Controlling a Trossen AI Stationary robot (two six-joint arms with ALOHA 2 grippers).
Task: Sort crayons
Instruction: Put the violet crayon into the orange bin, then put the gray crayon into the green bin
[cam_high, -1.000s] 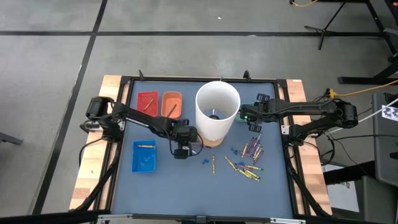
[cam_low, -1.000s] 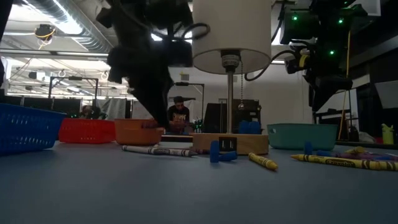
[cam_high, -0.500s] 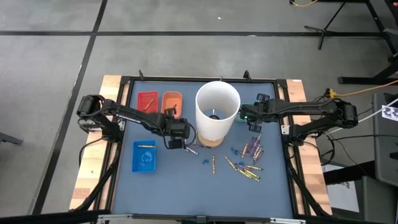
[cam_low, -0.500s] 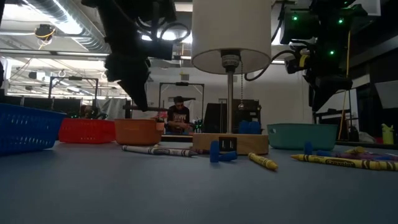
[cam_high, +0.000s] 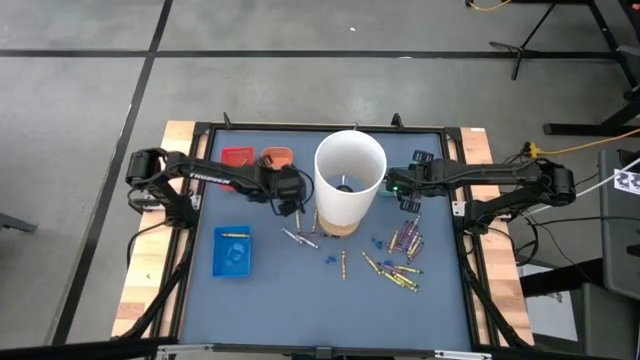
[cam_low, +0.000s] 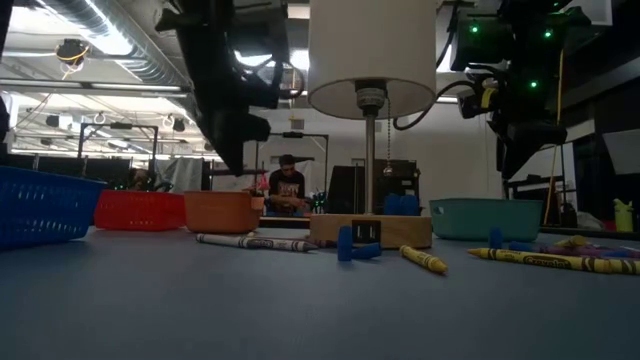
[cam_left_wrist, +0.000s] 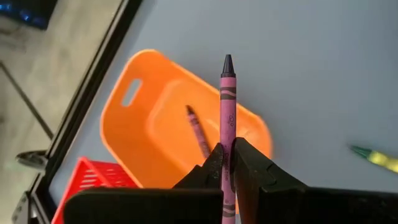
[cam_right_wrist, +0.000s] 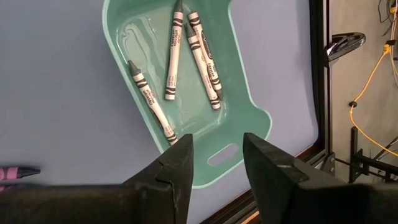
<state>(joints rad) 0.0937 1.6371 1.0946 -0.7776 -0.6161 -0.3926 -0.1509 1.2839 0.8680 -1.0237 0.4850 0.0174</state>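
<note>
On the left, the left gripper (cam_left_wrist: 227, 163) pinches a thin pink-purple wax crayon (cam_left_wrist: 227, 118) crosswise above the small orange plastic tray (cam_left_wrist: 155, 127), which holds one brownish crayon (cam_left_wrist: 198, 129). Right of the tall white cylinder (cam_high: 350, 180), the right gripper (cam_right_wrist: 216, 163) hangs with fingers spread, empty, over the small teal plastic tray (cam_right_wrist: 252, 118) holding four grey crayons (cam_right_wrist: 174, 59). More loose crayons (cam_high: 400, 262) lie on the blue-grey table (cam_high: 290, 300).
</note>
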